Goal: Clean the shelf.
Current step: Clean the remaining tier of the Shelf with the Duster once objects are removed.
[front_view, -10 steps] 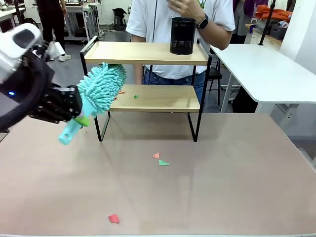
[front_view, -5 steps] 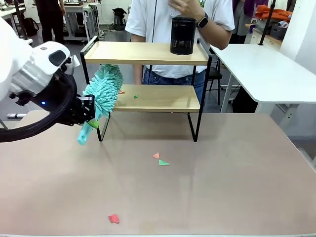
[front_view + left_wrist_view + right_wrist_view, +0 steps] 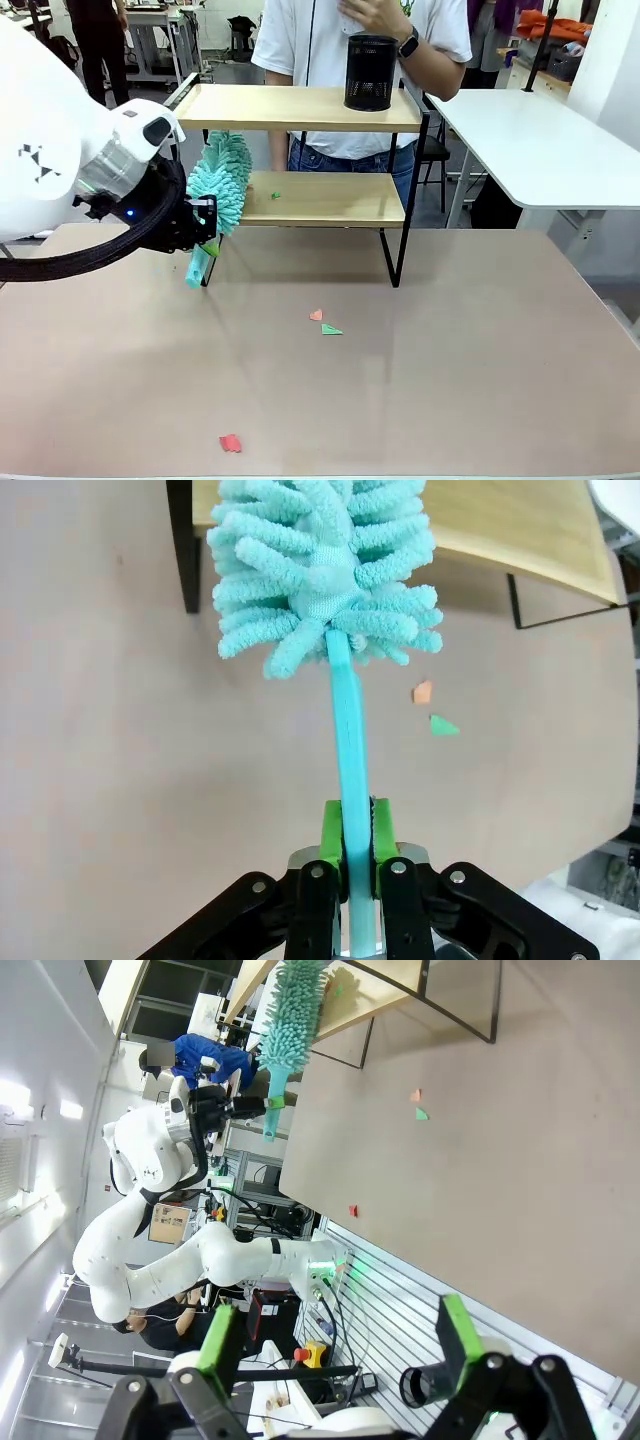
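Teal microfibre is what your left gripper point(image 3: 350, 845) has hold of: its green pads are clamped tight on the flat handle of the duster point(image 3: 222, 178), low on the stem, with the fluffy head pointing away from the wrist. From the front, the shelf point(image 3: 300, 108) stands on the brown table point(image 3: 450, 380) at twelve o'clock, and the duster head sits at its nine o'clock end, between the two boards and over the corner of the lower board point(image 3: 340, 205). One small green scrap point(image 3: 276, 195) lies on that lower board, just to the three o'clock side of the head. A black mesh cup point(image 3: 370, 72) stands on the top board toward three o'clock, with a person point(image 3: 330, 40) behind it. At the shelf's six o'clock an orange scrap point(image 3: 316, 314) and a green triangle point(image 3: 331, 329) lie just beside each other; a red scrap point(image 3: 231, 442) lies near the table's front edge at seven o'clock. Your right gripper point(image 3: 335, 1330) hangs well apart from the shelf, jaws spread wide with nothing between them
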`<state>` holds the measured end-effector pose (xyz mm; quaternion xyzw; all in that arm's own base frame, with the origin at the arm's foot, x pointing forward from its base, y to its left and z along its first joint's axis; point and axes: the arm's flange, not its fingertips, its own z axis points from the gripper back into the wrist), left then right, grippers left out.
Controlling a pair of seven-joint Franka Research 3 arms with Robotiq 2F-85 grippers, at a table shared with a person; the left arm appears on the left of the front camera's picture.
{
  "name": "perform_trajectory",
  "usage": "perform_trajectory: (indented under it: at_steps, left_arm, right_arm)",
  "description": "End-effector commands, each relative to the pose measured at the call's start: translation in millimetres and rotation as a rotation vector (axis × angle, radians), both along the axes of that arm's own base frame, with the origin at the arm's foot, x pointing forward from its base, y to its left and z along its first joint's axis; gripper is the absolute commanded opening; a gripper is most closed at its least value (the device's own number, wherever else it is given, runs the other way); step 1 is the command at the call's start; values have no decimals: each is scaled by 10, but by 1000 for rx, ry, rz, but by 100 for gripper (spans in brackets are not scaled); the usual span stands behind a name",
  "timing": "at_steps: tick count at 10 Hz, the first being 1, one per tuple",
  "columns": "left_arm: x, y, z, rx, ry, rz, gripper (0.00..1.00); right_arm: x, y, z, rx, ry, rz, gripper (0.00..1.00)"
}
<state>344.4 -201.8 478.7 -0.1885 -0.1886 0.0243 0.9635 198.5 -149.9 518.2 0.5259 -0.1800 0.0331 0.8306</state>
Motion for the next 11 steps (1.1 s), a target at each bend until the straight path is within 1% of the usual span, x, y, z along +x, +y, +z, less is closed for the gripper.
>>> perform_trajectory:
  at_steps: [1,4,6,7,9,11]
  left_arm:
    - [128,-45,21,18,32,35,12]
    - [169,-68,-15,35,71,19,12]
    - [114,-60,-3,23,102,-69,12]
    - [79,-63,2,40,94,-129,12]
    - [-21,-84,-34,87,138,-346,12]
    - [-158,-61,-55,130,186,-653,12]
  right_arm:
    - [13,9,14,14,-31,5,100]
    - [13,9,14,14,-31,5,100]
    - [13,9,14,14,-31,5,100]
    - [13,9,14,14,-31,5,100]
    - [13,9,14,14,-31,5,100]
    - [13,9,14,14,-31,5,100]
